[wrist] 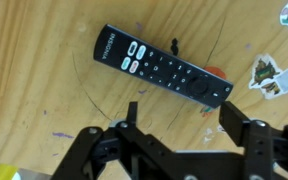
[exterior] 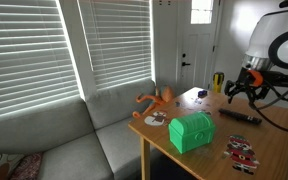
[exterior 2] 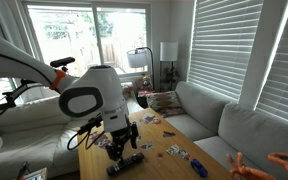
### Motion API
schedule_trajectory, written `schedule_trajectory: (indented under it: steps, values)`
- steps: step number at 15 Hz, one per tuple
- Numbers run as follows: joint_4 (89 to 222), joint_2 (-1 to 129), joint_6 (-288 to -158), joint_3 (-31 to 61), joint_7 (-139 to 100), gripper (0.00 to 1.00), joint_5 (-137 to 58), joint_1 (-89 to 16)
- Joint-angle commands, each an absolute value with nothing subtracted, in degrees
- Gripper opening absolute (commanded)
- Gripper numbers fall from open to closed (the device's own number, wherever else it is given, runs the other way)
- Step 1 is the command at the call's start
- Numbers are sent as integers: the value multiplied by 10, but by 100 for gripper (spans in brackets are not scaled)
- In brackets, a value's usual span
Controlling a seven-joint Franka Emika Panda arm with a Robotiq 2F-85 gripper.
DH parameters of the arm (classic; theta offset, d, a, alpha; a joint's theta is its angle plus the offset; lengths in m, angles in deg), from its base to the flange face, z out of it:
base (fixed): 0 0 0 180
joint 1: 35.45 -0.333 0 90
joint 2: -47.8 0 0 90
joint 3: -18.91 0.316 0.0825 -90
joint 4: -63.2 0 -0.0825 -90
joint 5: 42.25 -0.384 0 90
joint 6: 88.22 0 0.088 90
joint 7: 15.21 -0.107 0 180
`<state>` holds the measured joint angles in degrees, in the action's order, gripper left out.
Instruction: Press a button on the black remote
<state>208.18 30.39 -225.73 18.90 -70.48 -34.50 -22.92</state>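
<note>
In the wrist view the gripper point(wrist: 178, 112) is seen along the bottom edge. Its two dark fingers point(wrist: 131, 115) are spread wide apart and nothing is held between them. Just past the tips, the black remote point(wrist: 164, 68) is laid flat on the wooden table point(wrist: 44, 90), button side up and angled from upper left to lower right. Bare wood is seen between the fingertips and the remote, so no contact is shown. Something red point(wrist: 216, 72) is tucked at the remote's lower-right end, but what it is can't be made out. A small sticker point(wrist: 269, 75) is stuck on the wood near it.

In an exterior view the white arm point(exterior 2: 89, 95) is bent over at its bulky wrist joint so the gripper point(exterior 2: 122, 148) is pointed straight down, with the remote point(exterior 2: 127, 161) right below it. In an exterior view the arm is brought in from the right edge, and the gripper point(exterior: 239, 90) is hung above the remote point(exterior: 240, 117).

Farther along the table a green chest-shaped box point(exterior: 192, 131) and a red-and-white patterned item point(exterior: 241, 150) are seen. An orange toy point(exterior: 156, 99) is placed at the far corner, with a grey couch point(exterior: 54, 140) beyond it.
</note>
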Motion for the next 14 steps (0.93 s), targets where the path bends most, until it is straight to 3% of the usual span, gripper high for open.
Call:
schedule_trajectory:
  steps: [1, 14]
  values:
    - [2097, 250, -2209, 186, -613, 100, -323, -242]
    - [2094, 183, -2160, 211, -395, 100, -318, -247]
